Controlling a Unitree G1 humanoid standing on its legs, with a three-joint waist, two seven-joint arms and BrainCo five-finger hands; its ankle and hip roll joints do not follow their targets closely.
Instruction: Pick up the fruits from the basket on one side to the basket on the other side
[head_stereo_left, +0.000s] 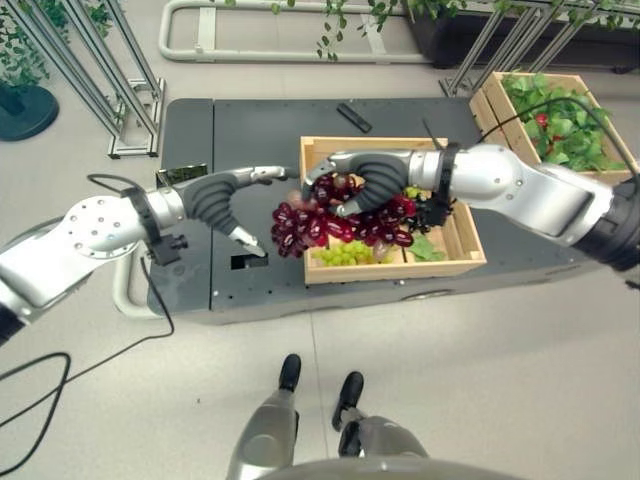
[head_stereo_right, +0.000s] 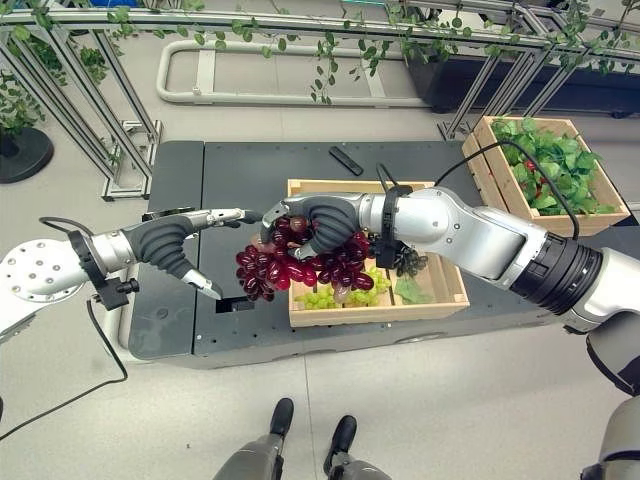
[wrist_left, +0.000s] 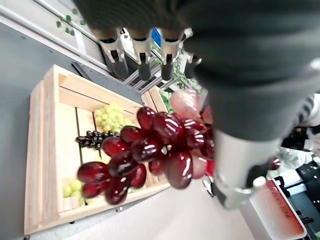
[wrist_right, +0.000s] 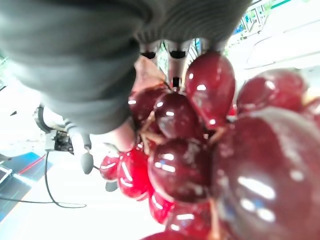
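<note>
So the right robot hand (head_stereo_right: 325, 222) has its fingers curled around the top of a big bunch of red grapes (head_stereo_right: 300, 262) and is holding it up over the left end of the wooden crate (head_stereo_right: 440, 300). The bunch hangs partly past the crate's left edge, out over the dark tabletop (head_stereo_right: 260, 170). In the right wrist view the grapes (wrist_right: 200, 150) are jammed right up against the palm, glossy and dark red, so the grip looks solid.

The left robot hand (head_stereo_right: 175, 245) sits just to the left of the bunch, thumb and fingers spread wide like a loose C, holding nothing. Its upper fingers (head_stereo_right: 225, 216) reach toward the top of the bunch and come very near the right hand, but it's hard to say if they actually touch anything. From the left wrist view its straight fingers (wrist_left: 142, 50) point past the hanging grapes (wrist_left: 150, 155) toward the crate.

Still lying in the crate: a bunch of green grapes (head_stereo_left: 345, 254) near the front slat, a small bunch of black grapes (head_stereo_right: 405, 260) further right under the right forearm, and a green leaf (head_stereo_right: 410, 290) beside them.

Other stuff around: a second wooden crate full of leafy greens (head_stereo_right: 550, 170) off to the far right on the tabletop, a small black bar-shaped object (head_stereo_right: 346, 160) on the far part of the tabletop, and a metal frame with vines (head_stereo_right: 300, 40) behind it all.
</note>
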